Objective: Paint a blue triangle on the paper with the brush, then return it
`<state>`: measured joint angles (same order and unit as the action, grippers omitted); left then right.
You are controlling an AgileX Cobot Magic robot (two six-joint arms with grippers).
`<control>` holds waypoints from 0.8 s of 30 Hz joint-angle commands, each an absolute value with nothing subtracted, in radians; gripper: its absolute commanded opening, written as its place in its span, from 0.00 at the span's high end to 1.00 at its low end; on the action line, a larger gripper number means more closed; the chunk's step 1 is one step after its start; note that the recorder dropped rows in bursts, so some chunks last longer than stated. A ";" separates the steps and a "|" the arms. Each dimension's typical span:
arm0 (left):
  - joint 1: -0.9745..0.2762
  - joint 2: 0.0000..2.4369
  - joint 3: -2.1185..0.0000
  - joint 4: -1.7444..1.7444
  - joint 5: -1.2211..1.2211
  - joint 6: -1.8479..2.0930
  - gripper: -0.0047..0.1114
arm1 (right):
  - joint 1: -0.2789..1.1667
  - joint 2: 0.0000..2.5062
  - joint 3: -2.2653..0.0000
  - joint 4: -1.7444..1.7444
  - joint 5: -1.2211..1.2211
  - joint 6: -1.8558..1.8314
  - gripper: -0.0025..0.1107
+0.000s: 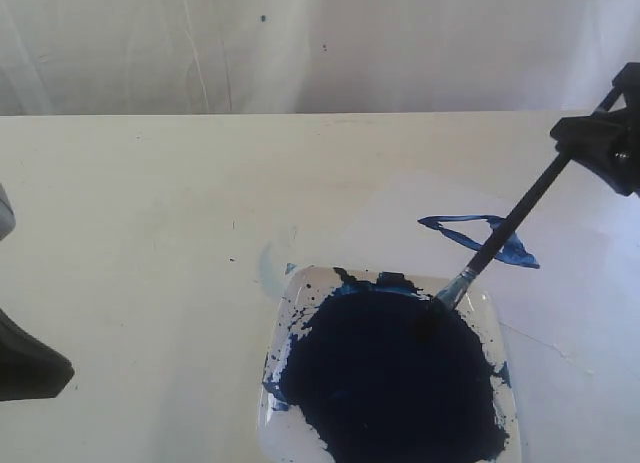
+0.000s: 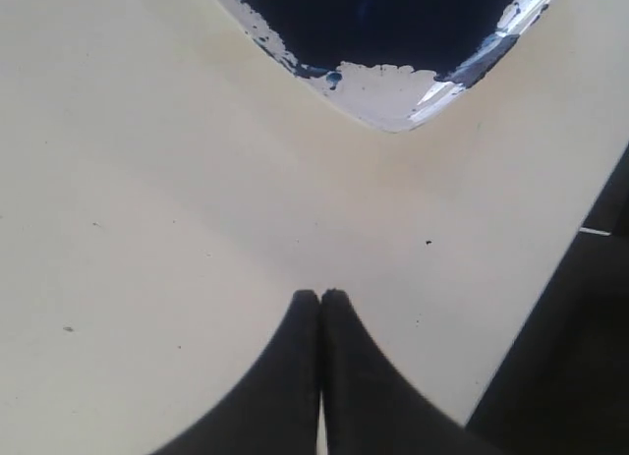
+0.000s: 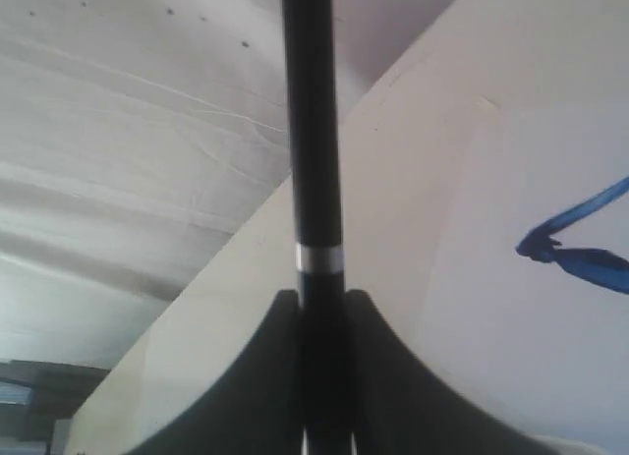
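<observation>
My right gripper (image 1: 585,145) is shut on the upper handle of the brush (image 1: 510,226), which slants down to the left. Its silver ferrule and dark tip touch the far edge of the dark-blue paint pool (image 1: 390,383) in the clear square dish (image 1: 296,295). The blue triangle (image 1: 480,238) lies on the pale paper (image 1: 570,303), and the handle crosses over it. In the right wrist view the black handle (image 3: 313,131) stands between the gripper's (image 3: 319,300) fingers, with part of the blue triangle (image 3: 580,254) on the paper (image 3: 511,337). My left gripper (image 2: 320,296) is shut and empty, hanging over bare table near a dish corner (image 2: 383,93).
A faint pale-blue smear (image 1: 270,263) marks the table beside the dish's far left corner. My left arm (image 1: 30,368) shows at the left edge of the exterior view. A white cloth backdrop (image 1: 300,43) hangs behind the table's far edge.
</observation>
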<state>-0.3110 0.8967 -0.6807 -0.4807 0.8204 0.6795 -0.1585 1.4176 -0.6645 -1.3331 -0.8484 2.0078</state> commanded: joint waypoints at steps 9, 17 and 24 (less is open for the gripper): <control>-0.311 0.885 -0.672 -0.593 0.820 0.683 0.96 | -0.109 1.615 -0.661 -1.250 -0.853 2.018 0.98; -0.311 0.885 -0.672 -0.621 0.824 0.683 0.96 | -0.107 1.708 -0.661 -1.229 -0.803 2.046 0.98; -0.311 0.885 -0.672 -0.623 0.826 0.683 0.96 | -0.014 1.724 -0.620 -1.138 -0.737 1.967 0.98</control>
